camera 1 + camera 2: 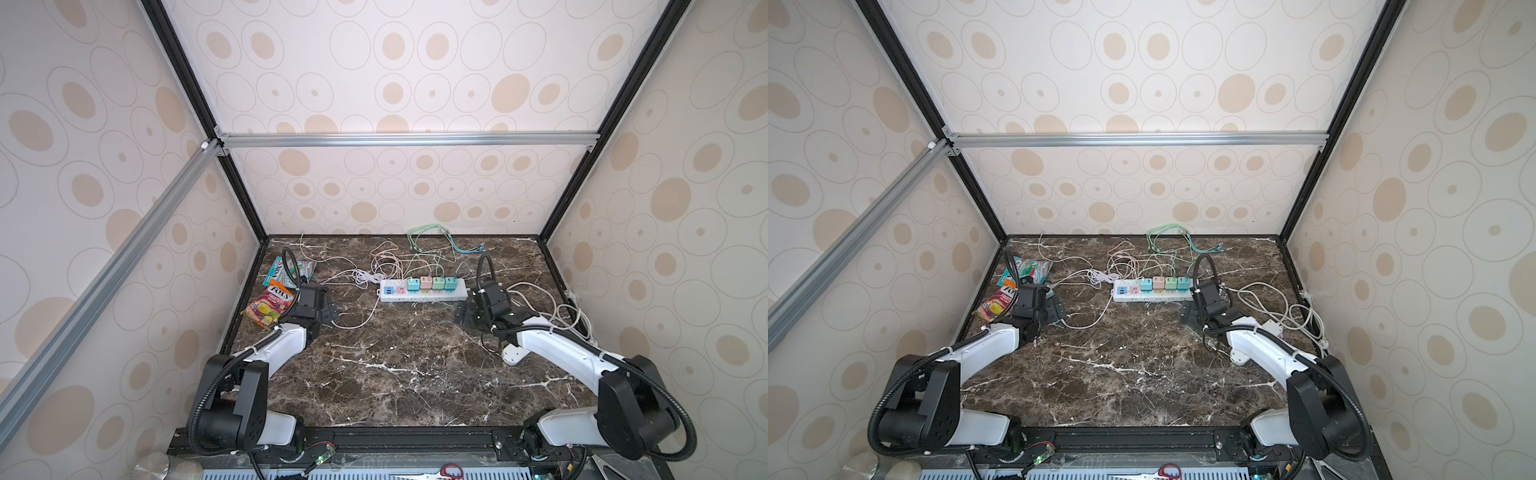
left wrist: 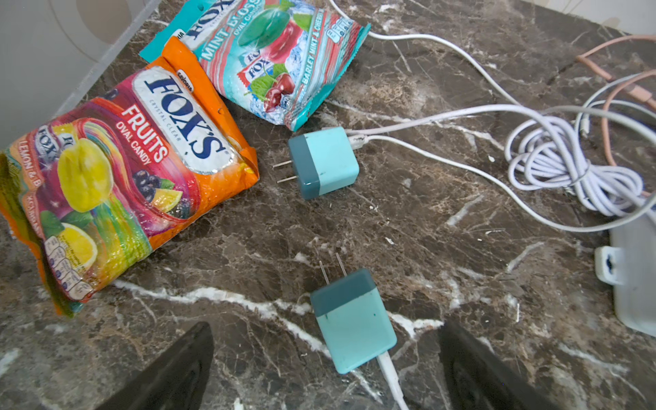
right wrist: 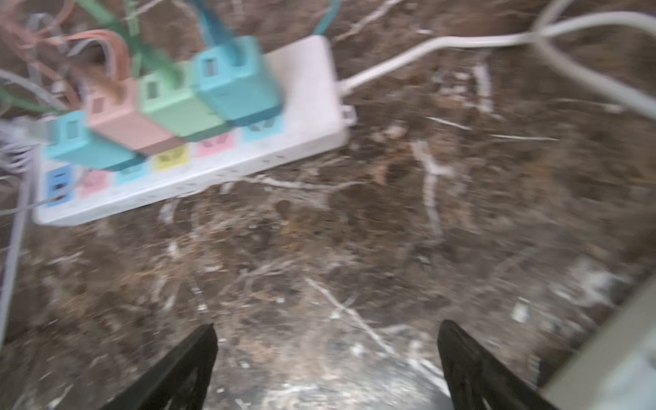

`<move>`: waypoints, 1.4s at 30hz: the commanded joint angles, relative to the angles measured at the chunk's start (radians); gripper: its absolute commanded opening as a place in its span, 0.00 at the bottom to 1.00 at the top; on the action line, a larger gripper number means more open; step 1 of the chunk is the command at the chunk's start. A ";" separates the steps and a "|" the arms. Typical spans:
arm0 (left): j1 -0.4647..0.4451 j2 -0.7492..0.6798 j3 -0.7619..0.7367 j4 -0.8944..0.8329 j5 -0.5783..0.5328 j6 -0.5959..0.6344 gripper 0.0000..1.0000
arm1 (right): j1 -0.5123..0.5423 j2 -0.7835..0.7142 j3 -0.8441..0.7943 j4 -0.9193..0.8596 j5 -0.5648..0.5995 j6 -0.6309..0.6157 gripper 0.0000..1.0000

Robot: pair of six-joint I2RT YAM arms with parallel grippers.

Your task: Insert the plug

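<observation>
Far left on the marble table [image 1: 395,374], against the wall, lie two candy bags. The orange Fox's Fruits bag [image 2: 117,170] partly overlaps the teal Fox's Mint Blossom bag [image 2: 273,60]. Both look closed, and what they hold cannot be seen.

Just right of them in the left wrist view, two loose teal charger plugs lie flat on the marble. The upper plug [image 2: 324,161] has its prongs toward the Fruits bag. The lower plug [image 2: 351,319] sits at bottom centre, between the wide-open fingers of the left gripper [image 1: 330,311], touched by neither. A white cable leaves the back of each plug, and a white cable coil [image 2: 553,167] lies at the right.

At the centre of both top views is the white power strip [image 1: 424,294]. Its back row holds four chargers side by side: teal [image 1: 413,284], pink [image 1: 425,282], green [image 1: 438,283], teal [image 1: 450,283]. The coloured front sockets in the blurred right wrist view look free.

Just right of the strip's end, the right gripper [image 3: 328,326] has its jaws spread and holds nothing, with bare marble between them.
</observation>
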 commanded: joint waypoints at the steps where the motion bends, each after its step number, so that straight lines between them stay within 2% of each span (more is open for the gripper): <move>1: 0.002 -0.013 0.000 0.037 -0.004 -0.015 0.98 | -0.066 -0.046 -0.038 -0.262 0.153 0.119 1.00; 6: 0.004 -0.009 0.010 0.046 -0.008 -0.003 0.98 | -0.188 -0.072 -0.076 -0.334 0.170 0.222 1.00; 12: 0.004 -0.007 0.003 0.047 -0.015 0.006 0.98 | -0.209 0.013 -0.070 -0.410 0.227 0.362 1.00; 17: 0.007 -0.010 -0.007 0.040 -0.023 0.015 0.98 | -0.213 0.064 -0.111 -0.329 0.169 0.385 0.98; 22: 0.008 -0.019 -0.018 0.039 -0.027 0.021 0.98 | -0.213 0.075 -0.126 -0.301 0.132 0.395 0.91; 30: 0.008 0.000 -0.005 0.024 -0.003 0.036 0.98 | -0.210 0.117 -0.132 -0.274 -0.014 0.460 0.69; 36: 0.009 -0.027 -0.010 0.012 0.053 0.056 0.98 | -0.136 0.147 -0.105 -0.254 -0.097 0.564 0.63; 42: -0.017 -0.065 0.003 -0.049 0.082 0.056 0.98 | 0.024 0.198 -0.057 -0.223 -0.190 0.761 0.63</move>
